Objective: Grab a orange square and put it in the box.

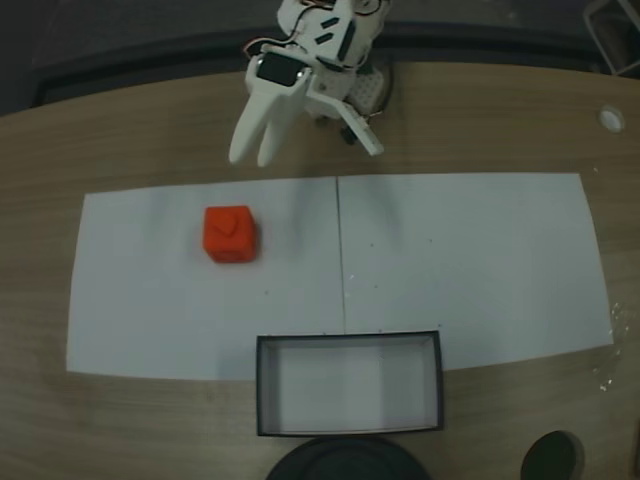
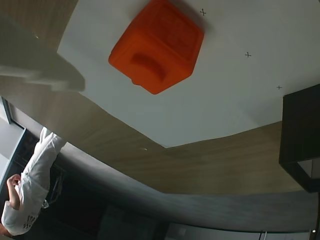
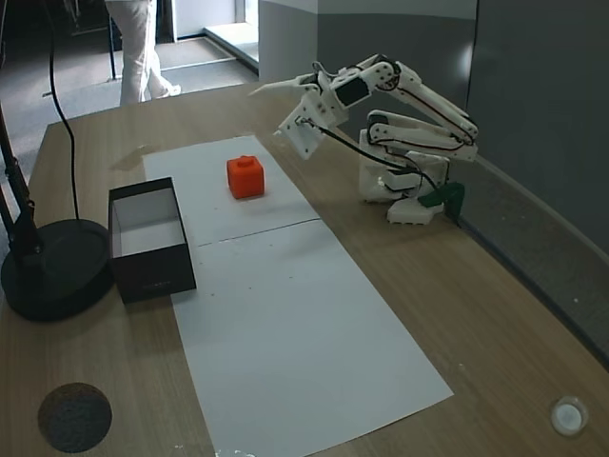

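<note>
The orange square [image 1: 230, 234] sits on the white paper sheet [image 1: 480, 250] that covers the middle of the wooden table [image 1: 120, 140], in the left half of that sheet as a fixed view from above shows it, apart from every paper edge. Its top face carries a faint raised mark. The box [image 1: 350, 340], black-walled and white inside, stands at the near long edge of the paper in that view, partly over the edge onto bare wood, well apart from the cube. A round black base [image 3: 52, 271] lies just beside the box on the table edge side. The gripper [image 1: 256, 150] hangs above bare wood near the far table edge, beyond the paper, not touching the cube; its two white fingers stand apart with a clear gap between them, holding nothing. In the wrist view the cube [image 2: 157, 47] is seen near the paper's corner, with a corner of the box [image 2: 300, 135] at the right. A person in white [image 2: 30, 190] stands beyond the table.
</note>
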`<state>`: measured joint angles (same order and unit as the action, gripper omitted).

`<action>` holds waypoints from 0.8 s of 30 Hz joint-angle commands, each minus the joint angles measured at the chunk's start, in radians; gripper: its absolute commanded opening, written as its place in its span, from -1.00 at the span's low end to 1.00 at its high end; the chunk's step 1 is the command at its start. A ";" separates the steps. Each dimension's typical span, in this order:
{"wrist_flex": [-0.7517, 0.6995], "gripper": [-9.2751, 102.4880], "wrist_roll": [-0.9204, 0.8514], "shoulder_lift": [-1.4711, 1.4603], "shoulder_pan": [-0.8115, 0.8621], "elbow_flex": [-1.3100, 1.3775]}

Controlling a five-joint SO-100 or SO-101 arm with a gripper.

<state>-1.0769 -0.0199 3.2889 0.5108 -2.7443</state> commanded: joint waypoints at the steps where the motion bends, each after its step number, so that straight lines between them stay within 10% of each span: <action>1: 0.002 -0.18 -0.002 -0.224 0.023 0.163; 24: -0.195 -0.18 -0.002 -1.663 0.126 0.936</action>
<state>-1.2640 -0.0184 1.6536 0.6274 -1.8837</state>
